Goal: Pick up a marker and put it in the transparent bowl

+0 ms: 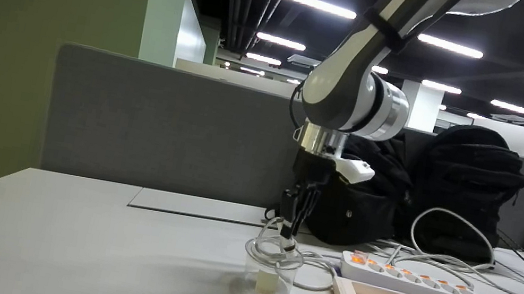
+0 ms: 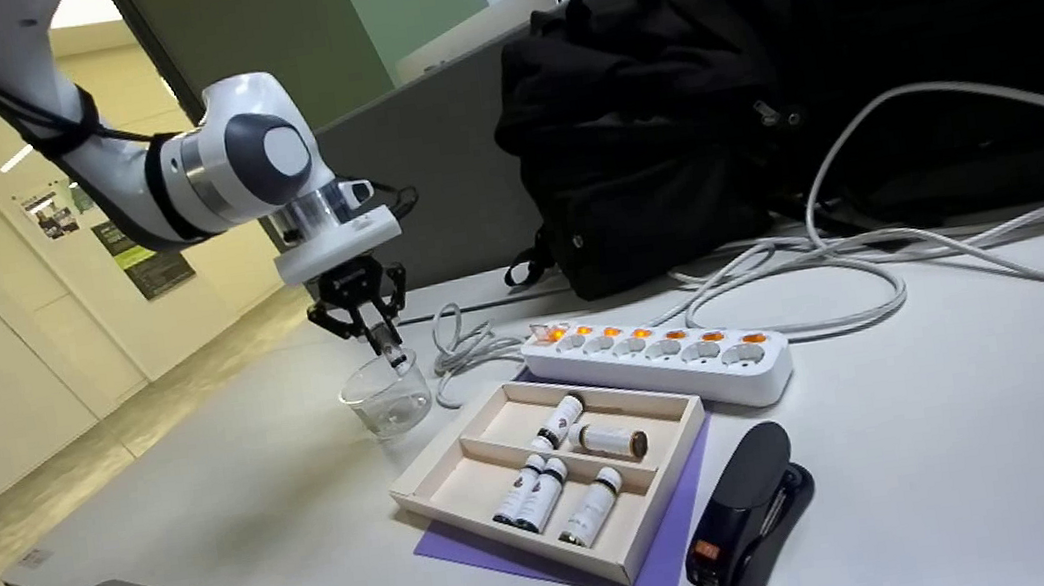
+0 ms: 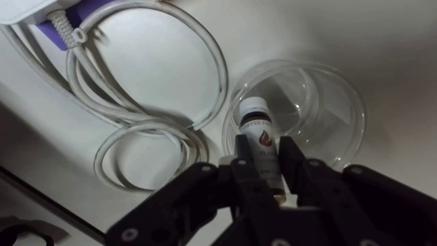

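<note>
No marker shows. My gripper [image 3: 263, 140] is shut on a small vial [image 3: 257, 131] with a white label and white cap. The fingers press both sides of the vial, which sits tilted between them. The vial's lower end points down at the transparent bowl [image 3: 355, 136], a clear round cup-like container. In both exterior views the gripper [image 1: 289, 232] [image 2: 383, 335] is over the bowl [image 1: 250, 277] [image 2: 387, 414]. The vial's lower tip [image 1: 287, 246] [image 2: 399, 361] is at about the rim's height, at or just inside the opening.
A wooden tray [image 2: 444, 465] with several similar vials stands on a purple sheet [image 2: 663, 557]. A white power strip [image 2: 657, 361] and looped white cable [image 3: 211, 112] lie beside the bowl. A black stapler [image 2: 751, 515] and black backpacks [image 1: 465, 188] are also on the table.
</note>
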`<action>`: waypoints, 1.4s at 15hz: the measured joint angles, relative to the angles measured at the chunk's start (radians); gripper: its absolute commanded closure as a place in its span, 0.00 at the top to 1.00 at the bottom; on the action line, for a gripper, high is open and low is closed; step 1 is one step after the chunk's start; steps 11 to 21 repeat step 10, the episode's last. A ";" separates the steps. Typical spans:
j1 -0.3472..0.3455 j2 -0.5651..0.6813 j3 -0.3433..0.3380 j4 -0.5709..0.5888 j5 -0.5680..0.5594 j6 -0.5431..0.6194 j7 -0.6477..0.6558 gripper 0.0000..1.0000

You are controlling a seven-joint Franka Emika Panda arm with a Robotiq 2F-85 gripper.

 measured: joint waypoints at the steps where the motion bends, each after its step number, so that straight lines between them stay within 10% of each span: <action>1: -0.001 0.021 0.000 0.011 0.000 0.002 0.000 0.59; 7: -0.027 0.049 0.038 0.051 0.000 0.008 -0.005 0.98; 8: -0.032 0.037 0.045 0.052 0.000 0.010 -0.007 0.82; 10: -0.032 0.028 0.046 0.052 0.000 0.008 -0.007 0.95; 21: -0.032 0.028 0.046 0.052 0.000 0.008 -0.007 0.95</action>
